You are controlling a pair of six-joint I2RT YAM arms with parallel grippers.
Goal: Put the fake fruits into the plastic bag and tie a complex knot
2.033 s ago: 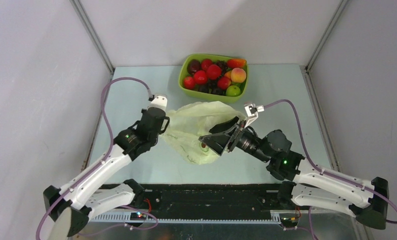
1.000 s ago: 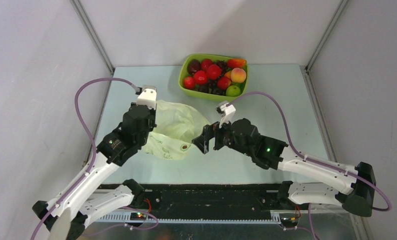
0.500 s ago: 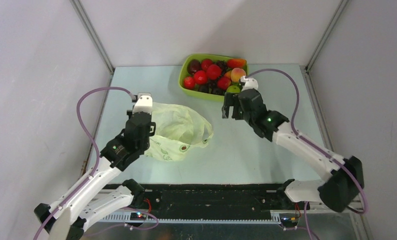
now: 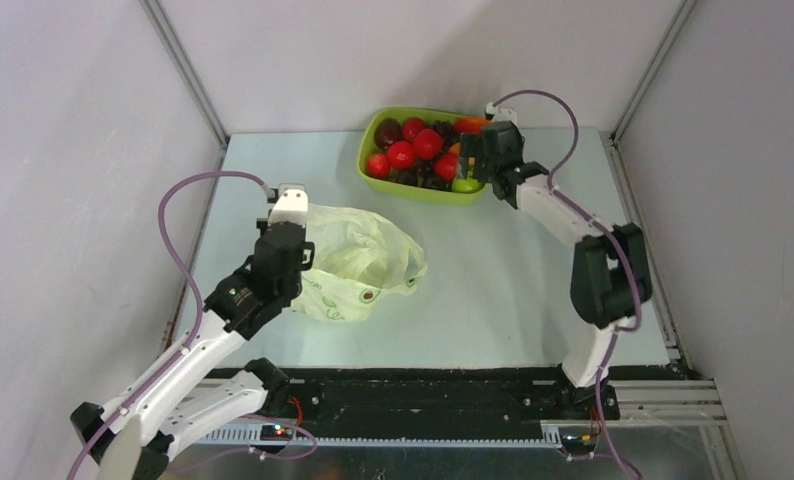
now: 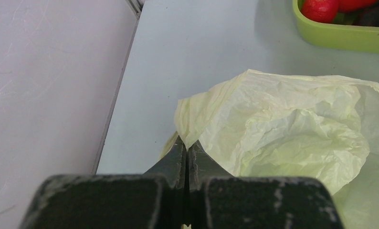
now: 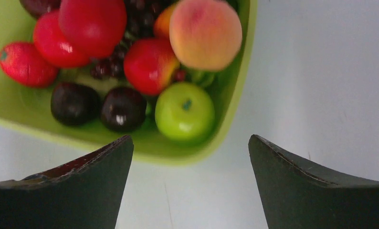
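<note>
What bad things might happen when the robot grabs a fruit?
The green apple sits close to the tray wall and two plums, so the open right gripper might bump them or slip off. The left gripper pinches only a thin edge of the plastic bag; it may pull free.

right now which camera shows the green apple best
Right wrist: the green apple sits large and unobstructed in a corner of the lime-green tray. The top view shows only a small green patch at the tray's edge. The left wrist view misses it.
</note>
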